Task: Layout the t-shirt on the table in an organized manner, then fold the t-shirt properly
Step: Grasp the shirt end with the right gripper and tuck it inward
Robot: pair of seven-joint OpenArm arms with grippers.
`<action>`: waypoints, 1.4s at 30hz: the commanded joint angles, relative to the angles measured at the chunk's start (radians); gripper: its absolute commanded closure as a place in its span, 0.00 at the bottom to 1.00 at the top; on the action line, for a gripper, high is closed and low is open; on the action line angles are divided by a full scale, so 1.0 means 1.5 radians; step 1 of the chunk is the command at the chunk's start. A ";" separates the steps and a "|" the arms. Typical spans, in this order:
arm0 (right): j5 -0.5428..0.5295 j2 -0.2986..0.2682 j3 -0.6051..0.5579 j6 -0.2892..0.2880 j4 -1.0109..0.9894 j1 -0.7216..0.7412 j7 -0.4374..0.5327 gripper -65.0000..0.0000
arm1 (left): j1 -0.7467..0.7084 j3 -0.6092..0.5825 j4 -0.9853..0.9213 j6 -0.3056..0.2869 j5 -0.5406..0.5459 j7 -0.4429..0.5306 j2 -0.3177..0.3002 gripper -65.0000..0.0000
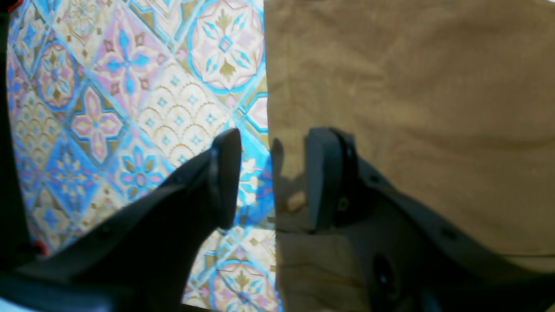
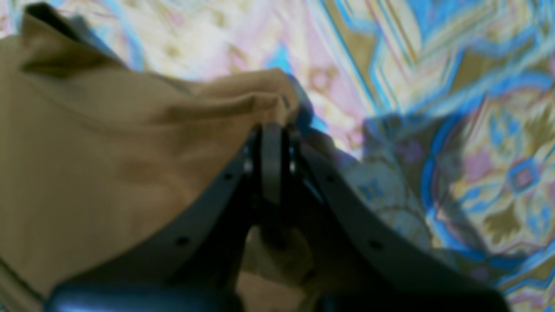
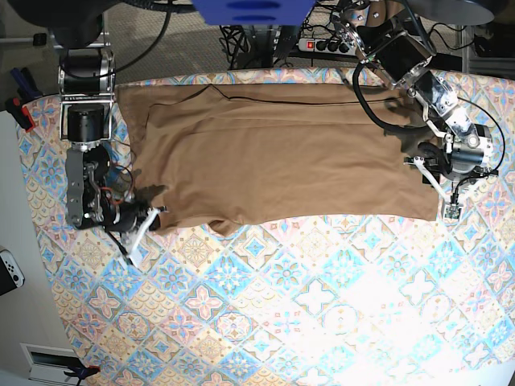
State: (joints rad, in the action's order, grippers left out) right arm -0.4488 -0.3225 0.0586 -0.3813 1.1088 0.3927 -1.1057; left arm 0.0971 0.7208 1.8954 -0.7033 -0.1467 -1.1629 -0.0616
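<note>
The tan t-shirt (image 3: 282,161) lies spread along the far part of the patterned table (image 3: 282,305), with folds near its far edge. In the base view my right gripper (image 3: 153,215) is at the shirt's near left corner. The right wrist view shows my right gripper (image 2: 272,130) shut on a bunched fold of the t-shirt (image 2: 108,151). My left gripper (image 3: 428,173) is at the shirt's right edge. In the left wrist view my left gripper (image 1: 273,177) is open. It straddles the edge of the t-shirt (image 1: 412,108), with one finger (image 1: 225,173) over the table (image 1: 130,86) and the other on the cloth.
A power strip (image 3: 326,44) and cables lie behind the table's far edge. A red clamp (image 3: 20,112) sits at the table's left edge. A white object (image 3: 8,269) lies off the table at the left. The near half of the table shows only bare patterned cloth.
</note>
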 commanded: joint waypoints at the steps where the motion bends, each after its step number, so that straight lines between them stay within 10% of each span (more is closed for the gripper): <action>1: -0.011 -0.004 0.004 -0.004 0.036 0.023 -0.001 1.00 | 0.010 -0.001 0.001 0.003 0.002 0.009 -0.005 0.63; 24: -0.011 -0.002 0.122 -0.002 0.479 -0.294 -0.090 1.00 | 0.010 -0.001 -0.030 0.003 0.002 0.009 -0.005 0.63; 37: -0.011 0.013 0.126 -0.002 0.493 -0.346 -0.093 1.00 | 0.006 -0.001 -0.030 0.003 0.002 0.009 -0.005 0.63; 42: -0.013 0.015 0.130 -0.002 0.502 -0.346 -0.093 0.68 | 0.006 -0.001 -0.029 0.003 0.002 0.009 -0.005 0.63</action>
State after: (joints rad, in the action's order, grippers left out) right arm -0.4564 -0.2882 0.2481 -0.3820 1.8427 -0.1383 -1.2629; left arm 0.0914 0.7208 1.8332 -0.7033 -0.1471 -1.1629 -0.0612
